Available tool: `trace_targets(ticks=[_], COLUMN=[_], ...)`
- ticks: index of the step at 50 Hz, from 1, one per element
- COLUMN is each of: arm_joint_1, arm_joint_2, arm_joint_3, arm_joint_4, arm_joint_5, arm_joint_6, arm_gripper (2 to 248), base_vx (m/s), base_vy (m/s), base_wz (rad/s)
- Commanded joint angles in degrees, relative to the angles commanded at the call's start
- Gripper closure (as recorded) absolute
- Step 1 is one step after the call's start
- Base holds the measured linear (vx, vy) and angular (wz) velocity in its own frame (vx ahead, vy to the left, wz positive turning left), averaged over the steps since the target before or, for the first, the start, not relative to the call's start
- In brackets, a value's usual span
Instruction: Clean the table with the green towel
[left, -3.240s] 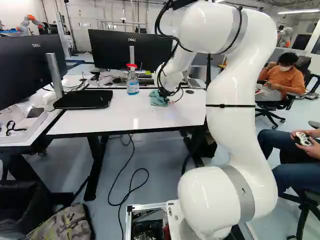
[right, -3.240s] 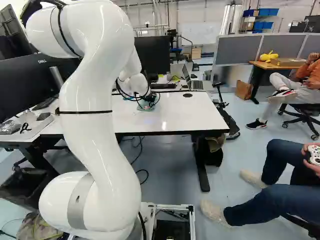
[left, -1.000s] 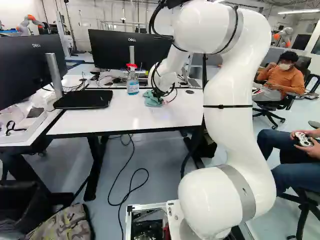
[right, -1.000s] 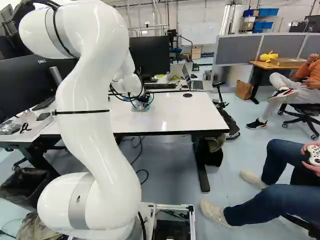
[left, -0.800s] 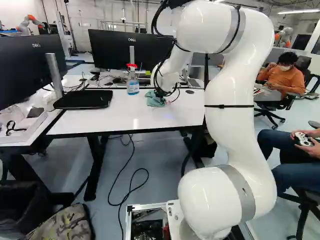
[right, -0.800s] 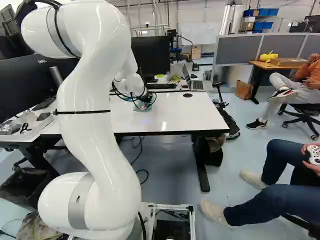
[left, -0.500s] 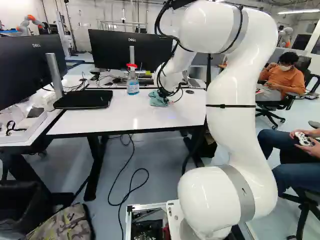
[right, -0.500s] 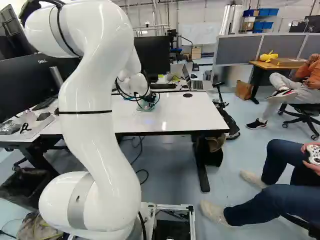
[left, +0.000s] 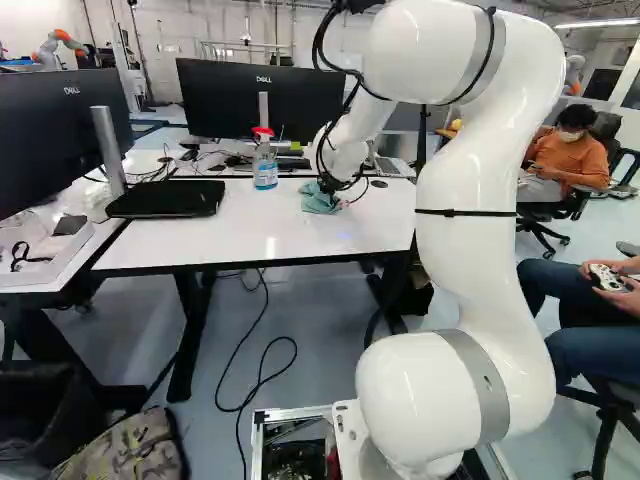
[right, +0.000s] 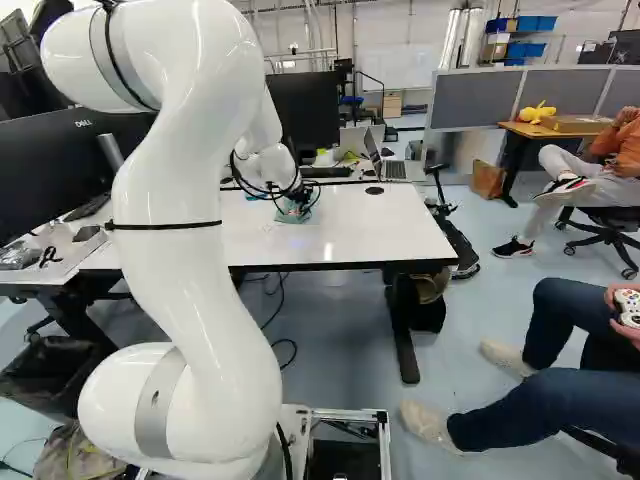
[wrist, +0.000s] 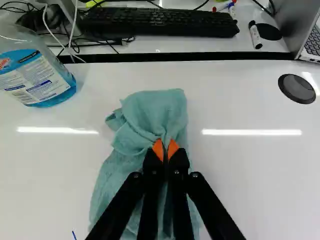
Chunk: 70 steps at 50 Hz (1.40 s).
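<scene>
In the left base view my gripper reaches down to the white table, at the green towel. The wrist view shows the gripper shut on a pinched fold of the towel, its orange pads close together. The crumpled cloth lies on the tabletop, spreading ahead of and under the fingers. A small blue mark shows on the table beside the towel.
A spray bottle with blue liquid stands beside the towel. Beyond the table's far edge are a keyboard, a monitor and a laptop. A black monitor base stands at the table's left. Another robot is far back.
Over the last second the arm has swung slightly to the right in the left base view, and the towel has slid across the table with the gripper. The base has not moved.
</scene>
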Motion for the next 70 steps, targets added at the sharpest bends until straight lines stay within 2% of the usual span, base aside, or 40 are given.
trace_targets(ticks=[37, 70], arm_joint_1=[1.0, 1.8], arm_joint_2=[6.5, 19.2], arm_joint_3=[2.7, 12.4], arm_joint_4=[0.0, 0.0], arm_joint_5=[-11.9, -18.9], arm_joint_6=[0.0, 0.0], arm_gripper=[219, 219], base_vx=[0.0, 0.0], base_vy=[0.0, 0.0], base_wz=[0.0, 0.0])
